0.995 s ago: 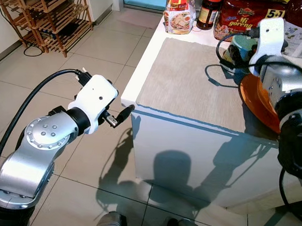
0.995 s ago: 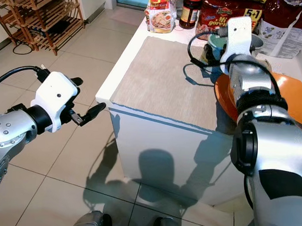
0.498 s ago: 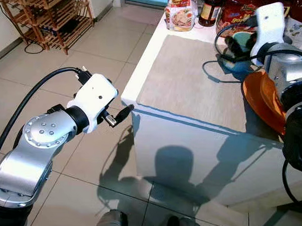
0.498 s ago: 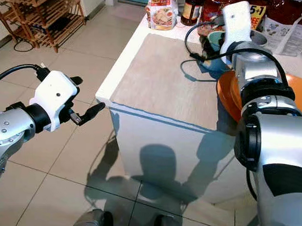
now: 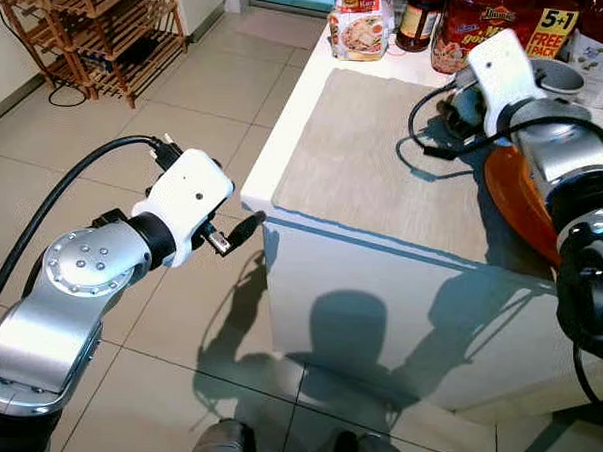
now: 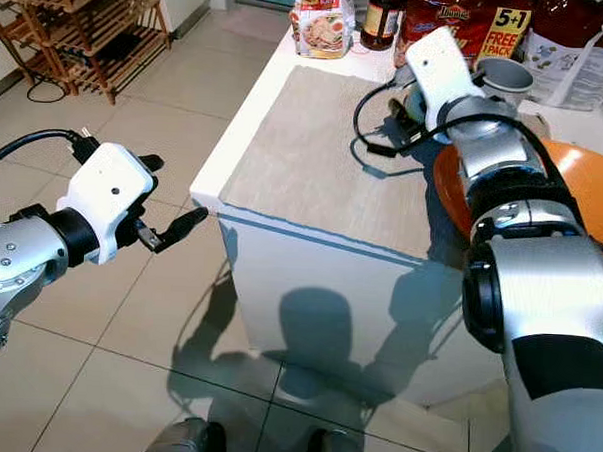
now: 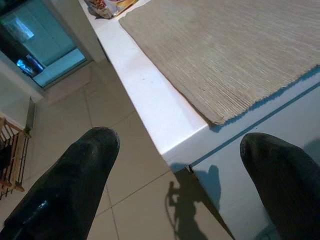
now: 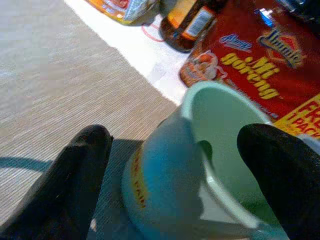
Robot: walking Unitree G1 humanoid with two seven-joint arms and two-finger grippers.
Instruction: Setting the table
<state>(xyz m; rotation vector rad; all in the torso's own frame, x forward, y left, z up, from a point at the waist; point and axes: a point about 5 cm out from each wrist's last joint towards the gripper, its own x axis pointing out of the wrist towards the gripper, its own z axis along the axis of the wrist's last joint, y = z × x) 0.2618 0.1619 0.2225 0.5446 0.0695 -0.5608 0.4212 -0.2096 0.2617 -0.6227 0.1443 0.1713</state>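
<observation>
- Left eye view: the left arm is bent at the elbow and stretched forward beside the tabletop [image 5: 274, 175]. Its left end effector [image 5: 243, 226] hangs in the air just off the white corner and touches nothing. The right arm reaches across the beige placemat [image 5: 384, 160] toward the far side, with an orange plate [image 5: 508, 190] just beside its forearm.
- Right eye view: the right arm's white wrist housing sits over the far edge of the placemat, near a grey cup [image 6: 503, 77] and the red noodle packs [image 6: 456, 18]. A jar [image 6: 379, 17] and a snack bag [image 6: 320, 25] stand at the far edge.
- Left wrist view: the left end effector's fingers [image 7: 70, 185] are spread wide and empty, with the tabletop corner and the placemat's edge seen between them.
- Right wrist view: the right end effector [image 8: 177, 175] is released, its two fingers wide apart on either side of a light blue mug [image 8: 200, 165]. The mug stands upright at the placemat's edge, between the fingers. Whether either finger touches it cannot be told.
</observation>
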